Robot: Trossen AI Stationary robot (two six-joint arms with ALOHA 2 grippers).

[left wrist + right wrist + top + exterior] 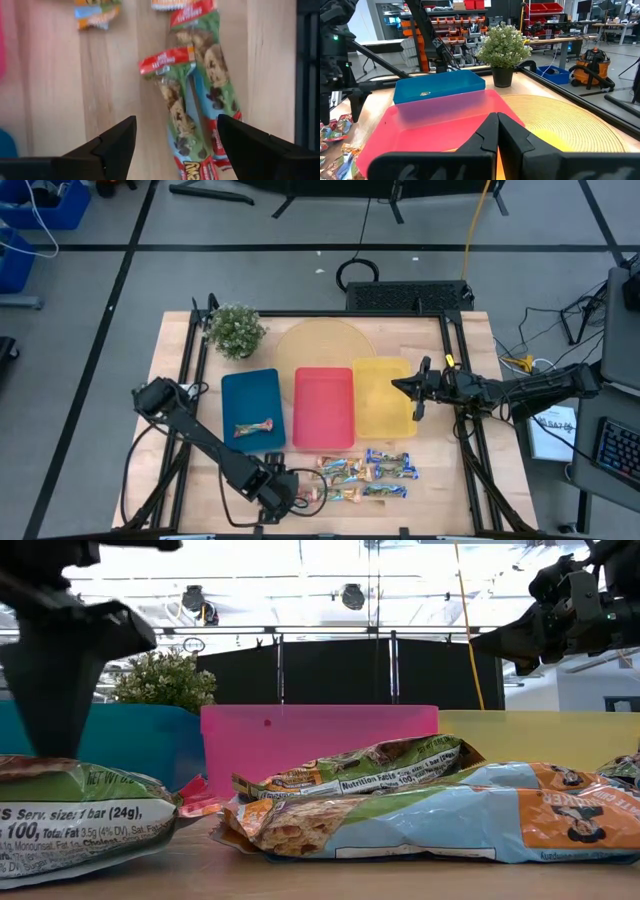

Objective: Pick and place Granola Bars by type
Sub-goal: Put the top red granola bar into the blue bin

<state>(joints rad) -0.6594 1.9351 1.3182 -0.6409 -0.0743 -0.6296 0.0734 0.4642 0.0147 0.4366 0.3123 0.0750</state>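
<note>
1. Left gripper (300,492) is hovering low over the front-left of the bench (470,350), fingers (117,142) spread wide, holding nothing
2. Two reddish-green granola bars (200,100) are lying side by side on the wood just ahead of those fingers, one partly overlapping the other; my guess is they're the next pick
3. Progress looks early: only one bar (254,428) is sitting in the blue tray (252,408)
4. Red tray (324,408) and yellow tray (383,396) are showing no bars in them from above
5. Rest of the bars are waiting in a loose pile (368,478) on the bench in front of the red and yellow trays, blue-white and golden-brown wrappers mixed in with green ones, several touching or overlapping
6. Right gripper (414,392) is parked above the yellow tray's right part, fingers pressed shut on nothing, waiting
7. Bench is pale wood with a black frame; three trays are sitting in a row, blue, red, yellow, close together
8. A small potted plant (235,330) is standing behind the blue tray, and a round woven mat (320,345) is lying behind the red and yellow ones
9. Room beyond is a workshop: shelving with red and orange bins, a shop vacuum, cables on the floor, bright ceiling lights
</note>
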